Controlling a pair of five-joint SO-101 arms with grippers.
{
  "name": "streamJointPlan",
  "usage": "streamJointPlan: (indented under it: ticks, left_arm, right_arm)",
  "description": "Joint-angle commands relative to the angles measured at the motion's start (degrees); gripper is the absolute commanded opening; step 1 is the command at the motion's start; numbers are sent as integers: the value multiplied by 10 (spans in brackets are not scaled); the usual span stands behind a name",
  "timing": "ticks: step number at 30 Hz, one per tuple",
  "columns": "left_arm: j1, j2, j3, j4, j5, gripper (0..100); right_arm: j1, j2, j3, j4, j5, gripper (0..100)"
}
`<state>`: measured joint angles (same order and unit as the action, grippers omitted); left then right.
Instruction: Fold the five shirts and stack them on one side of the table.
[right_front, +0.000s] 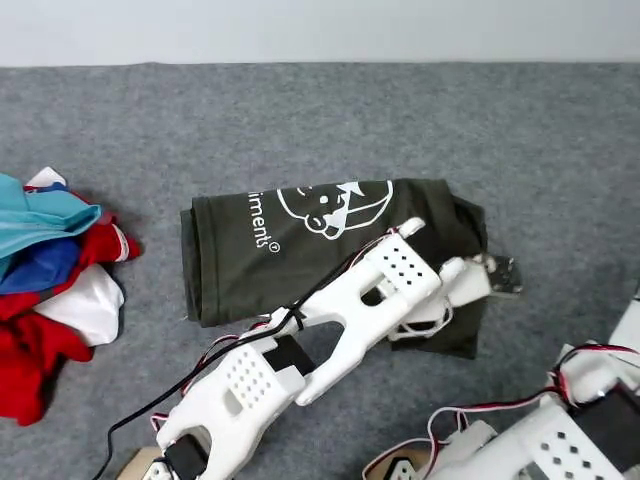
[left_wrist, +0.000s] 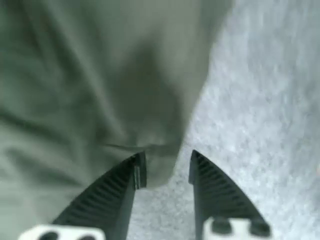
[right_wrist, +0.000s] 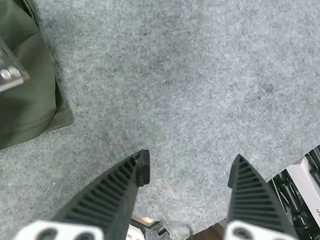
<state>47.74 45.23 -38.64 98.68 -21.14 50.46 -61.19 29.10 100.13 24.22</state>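
Note:
A dark green shirt (right_front: 300, 250) with a white print lies folded in the middle of the grey carpet. My left arm stretches across its near right part, and my left gripper (right_front: 500, 272) sits at the shirt's near edge. In the left wrist view the left gripper (left_wrist: 166, 167) is open, with a hanging fold of the green shirt (left_wrist: 100, 75) partly between the fingers and carpet showing beside it. My right gripper (right_wrist: 192, 172) hovers open over bare carpet, a little right of the shirt's corner (right_wrist: 25, 100). A heap of teal, blue, red and white shirts (right_front: 50, 280) lies at the left edge.
The grey carpet (right_front: 400, 130) covers the whole table. The right arm's white body (right_front: 560, 440) and its cables fill the near right corner. The table's near edge shows by the right gripper (right_wrist: 165, 230).

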Motion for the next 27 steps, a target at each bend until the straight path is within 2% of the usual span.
streamJointPlan:
  ticks: [1, 4, 9, 12, 16, 20, 23, 27]
  left_arm:
    - [-13, -37, -85, -1, 40, 152]
    - [-38, -33, -130, -20, 68, 152]
    - [-60, -33, -137, -68, 92, 143]
    - [-62, -32, -131, -119, 130, 88]
    - [-70, -4, -120, -189, 131, 21]
    - [-95, 36, -124, -244, 134, 9]
    - [-108, 40, -125, -234, 134, 10]
    - [-111, 25, -183, -108, 130, 12]
  right_arm:
    - [6, -1, -5, 3, 6, 263]
    - [7, -4, -5, 4, 6, 263]
    - [7, -4, -5, 4, 6, 263]
    - [7, -4, -5, 4, 6, 263]
    - [7, -4, -5, 5, 6, 263]
    - [7, -4, -5, 7, 6, 263]
    - [5, 0, -4, 23, 6, 263]
    - [-1, 0, 30, 24, 28, 262]
